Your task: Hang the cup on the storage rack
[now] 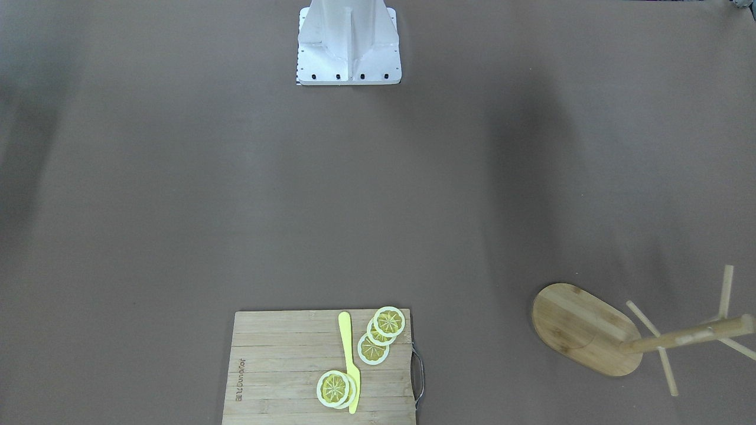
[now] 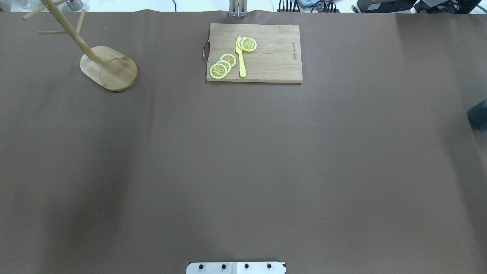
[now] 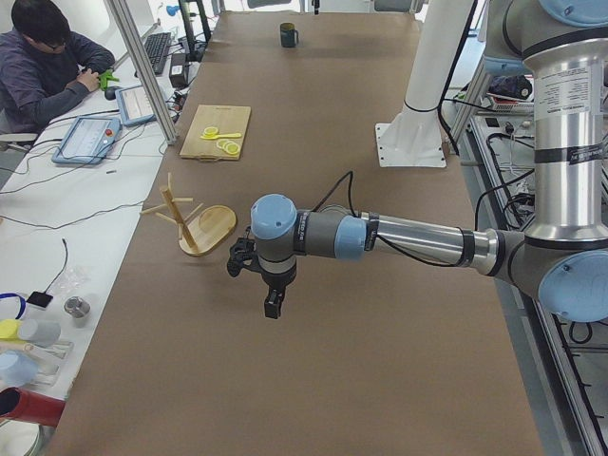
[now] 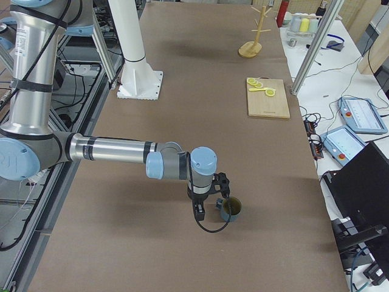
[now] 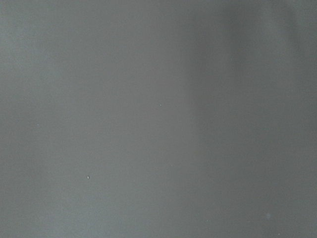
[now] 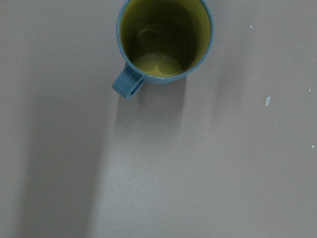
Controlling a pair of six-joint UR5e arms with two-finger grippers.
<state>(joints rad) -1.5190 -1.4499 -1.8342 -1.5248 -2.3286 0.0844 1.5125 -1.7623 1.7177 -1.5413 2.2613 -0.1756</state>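
Note:
The cup (image 6: 166,39) stands upright on the brown table cover, blue outside and yellow inside, its handle toward the lower left of the right wrist view. In the exterior right view my right gripper (image 4: 200,210) hangs just beside the cup (image 4: 231,208); it is open. The storage rack (image 2: 110,68) stands at the table's far left, with nothing on its pegs. My left gripper (image 3: 272,306) hovers over bare table a little short of the rack (image 3: 204,228), and it is open. The left wrist view holds only table cover.
A bamboo cutting board (image 2: 266,57) with lemon slices and a yellow knife (image 2: 241,57) lies at the far middle edge. The robot's white base (image 1: 348,41) stands at the near middle. A person (image 3: 43,66) sits at a side bench beyond the table.

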